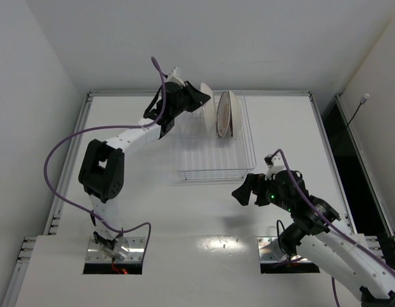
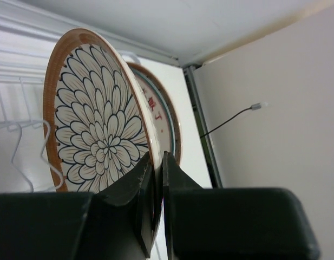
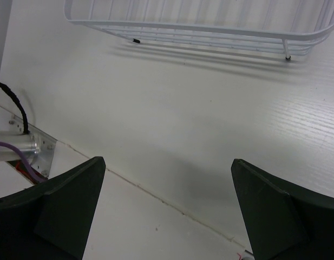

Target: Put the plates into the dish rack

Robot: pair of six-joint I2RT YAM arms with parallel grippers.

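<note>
plates: one in hand, rest look racked. left gripper (image 2: pixel 157 162) is pinched tight on the upper rim of the floral plate (image 2: pixel 96 119). plate is upright on edge, over the far-left part of the dish rack (image 1: pixel 248 157). in top view it shows edge-on, just beside the standing plates w/ a small gap between. can't tell if its bottom edge sits in a slot; arm and wire hide that.

red-marked plate (image 2: pixel 158 111) stands right behind the floral one in left wrist view, teal ring inside a brown rim, face toward the cam. top view seems to show another rim, third plate (image 1: pixel 232 112), close behind it on the right side. the two overlap there, so the count is prob. two racked, not certain.

right gripper (image 1: pixel 244 190) has fingers spread wide w/ nothing between them. it hovers over bare table (image 1: pixel 184 217), just short of the rack's near edge. right wrist view shows tabletop, the rack's near wire and a metal bracket w/ cables at the left edge.

no loose plates on the table in any view.

judgement: task nearly done, this looks like the last plate. left to do: lower it into a divider, let go, back the arm out w/o bumping the red-marked neighbour. the small gap is the risk. right arm seems to have no job at this pt.
</note>
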